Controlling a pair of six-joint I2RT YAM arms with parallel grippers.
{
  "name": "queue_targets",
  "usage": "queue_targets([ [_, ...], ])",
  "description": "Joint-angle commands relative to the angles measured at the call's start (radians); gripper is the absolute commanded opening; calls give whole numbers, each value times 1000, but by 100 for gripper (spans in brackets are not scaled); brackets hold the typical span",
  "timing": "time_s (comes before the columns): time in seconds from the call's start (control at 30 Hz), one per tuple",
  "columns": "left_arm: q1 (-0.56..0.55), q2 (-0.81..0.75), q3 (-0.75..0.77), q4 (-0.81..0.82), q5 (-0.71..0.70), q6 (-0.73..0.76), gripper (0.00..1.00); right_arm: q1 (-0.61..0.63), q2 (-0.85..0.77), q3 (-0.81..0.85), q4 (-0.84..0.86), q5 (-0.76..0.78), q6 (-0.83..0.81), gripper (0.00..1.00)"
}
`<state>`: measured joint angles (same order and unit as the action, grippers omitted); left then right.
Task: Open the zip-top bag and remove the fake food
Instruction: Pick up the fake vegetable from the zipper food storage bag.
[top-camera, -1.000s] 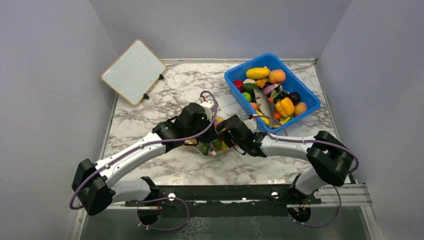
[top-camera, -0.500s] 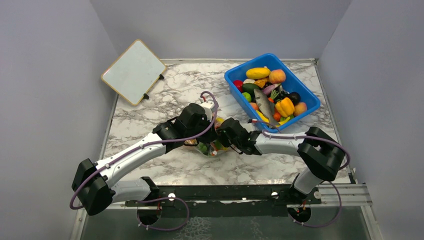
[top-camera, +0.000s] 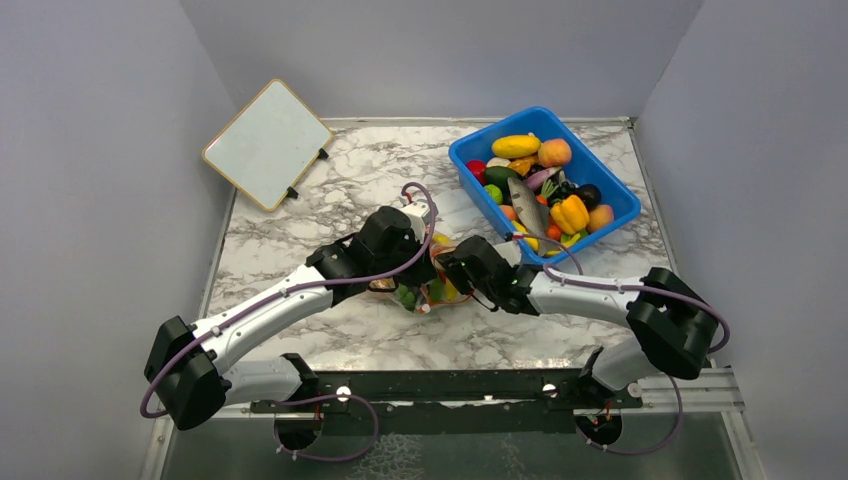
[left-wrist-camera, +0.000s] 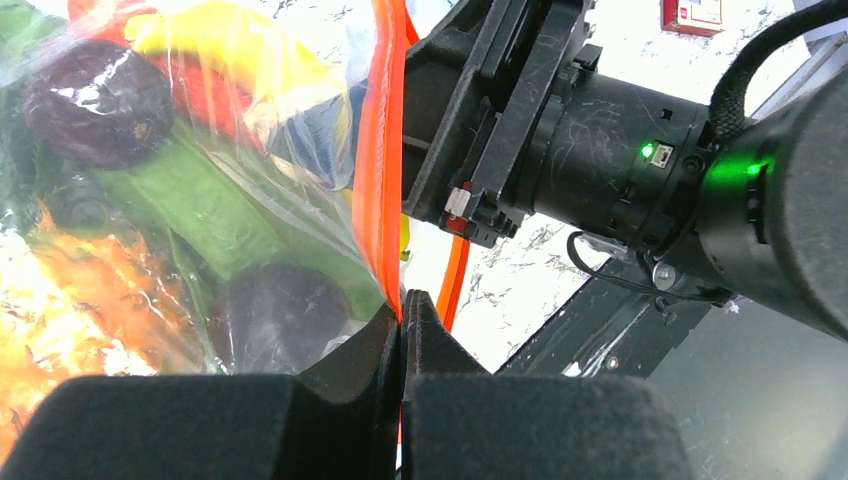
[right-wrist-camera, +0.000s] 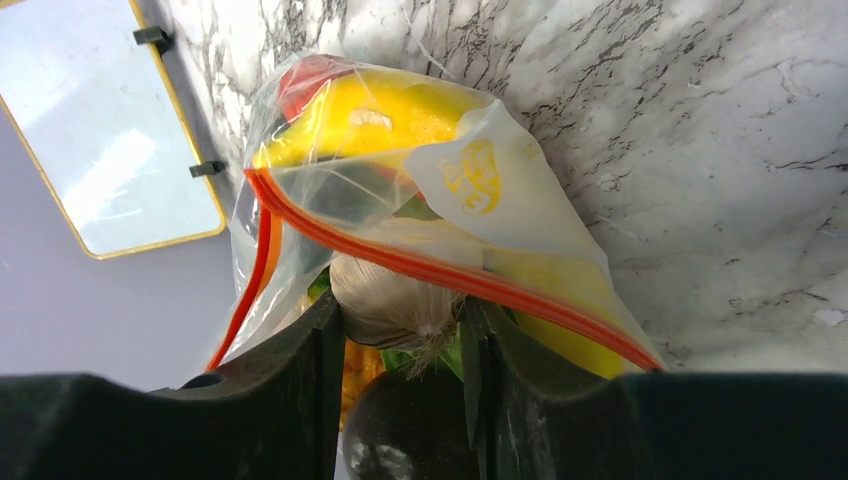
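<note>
The zip-top bag (top-camera: 428, 290) lies mid-table between both grippers, stuffed with fake food. My left gripper (left-wrist-camera: 402, 300) is shut on the bag's red-orange zip strip (left-wrist-camera: 380, 160); through the plastic I see a green leaf (left-wrist-camera: 190, 195), a yellow piece (left-wrist-camera: 220, 25) and a dark purple one (left-wrist-camera: 95, 100). The bag's mouth stands open. My right gripper (right-wrist-camera: 400, 312) reaches into the mouth and is shut on a white fake garlic bulb (right-wrist-camera: 385, 280), half behind the near strip (right-wrist-camera: 480, 280). A yellow fruit (right-wrist-camera: 380, 115) fills the bag behind it. From above, the left gripper (top-camera: 412, 272) and right gripper (top-camera: 452, 280) meet over the bag.
A blue bin (top-camera: 497, 131) full of toy fruits and vegetables stands at the back right. A small whiteboard (top-camera: 268, 143) leans at the back left wall and also shows in the right wrist view (right-wrist-camera: 100, 130). The right arm's wrist (left-wrist-camera: 600, 130) is close beside my left fingers.
The right gripper pushed left into the bag, then drew back slightly to the right, its elbow swinging right. The left arm has stayed put on the strip.
</note>
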<state>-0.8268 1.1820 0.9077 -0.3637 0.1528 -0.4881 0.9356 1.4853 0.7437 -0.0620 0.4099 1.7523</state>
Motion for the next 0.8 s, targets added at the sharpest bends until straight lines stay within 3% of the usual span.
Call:
queue_targets([
  [0.0, -5, -9, 5, 16, -1, -2, 0, -3, -42, -8, -6, 26, -144, 23],
  [0.4, -5, -22, -13, 17, -36, 13, 0, -5, -155, -43, 22, -22, -481, 23],
  [0.77, -5, -32, -28, 7, -74, 139, 0, -4, -302, -69, -42, -57, -783, 23],
])
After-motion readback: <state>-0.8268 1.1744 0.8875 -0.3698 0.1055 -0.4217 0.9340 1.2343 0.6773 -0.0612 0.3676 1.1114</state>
